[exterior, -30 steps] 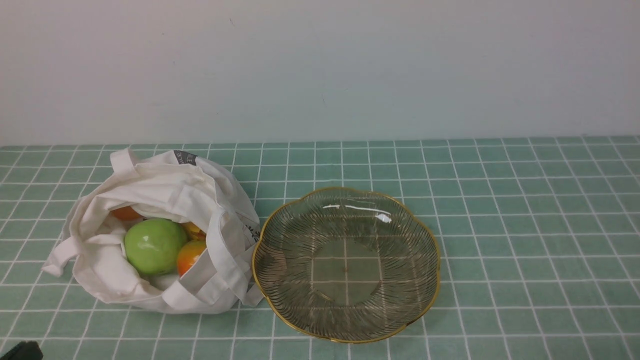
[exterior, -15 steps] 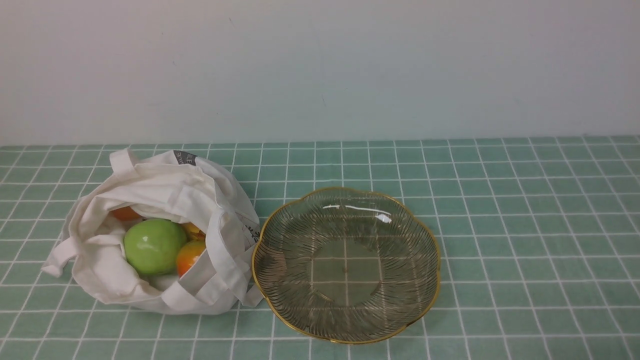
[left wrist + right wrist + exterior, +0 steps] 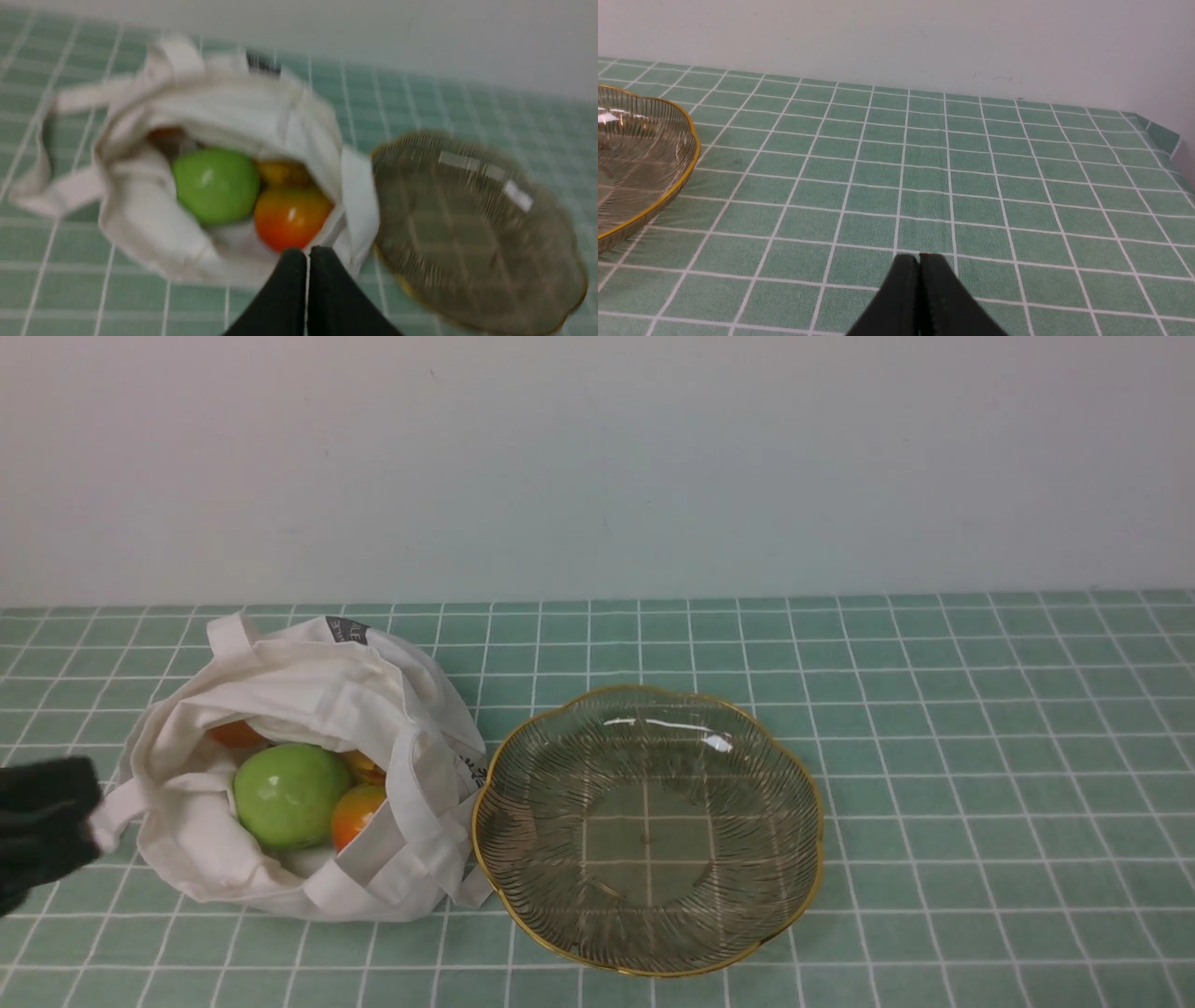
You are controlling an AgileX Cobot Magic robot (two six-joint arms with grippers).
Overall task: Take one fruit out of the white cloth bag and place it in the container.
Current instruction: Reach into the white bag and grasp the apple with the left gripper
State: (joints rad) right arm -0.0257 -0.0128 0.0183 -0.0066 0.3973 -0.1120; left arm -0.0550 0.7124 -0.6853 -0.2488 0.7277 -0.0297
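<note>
Fingers point(image 3: 287, 289) pressed together on the left gripper point(image 3: 307, 254) and right gripper point(image 3: 919, 259) alike, and that apple point(image 3: 290, 795) in the bag point(image 3: 308, 691) looks slick, hard, so I'd grip across its middle

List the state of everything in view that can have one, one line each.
white cloth bag: slumped on its side, mouth open, fruit inside.
green apple: in the bag, not gripped.
orange fruits: in the bag, beside the apple.
glass dish: upright, empty.
left gripper: shut, holding nothing, near the bag's mouth.
right gripper: shut, holding nothing, above bare tablecloth.
</note>
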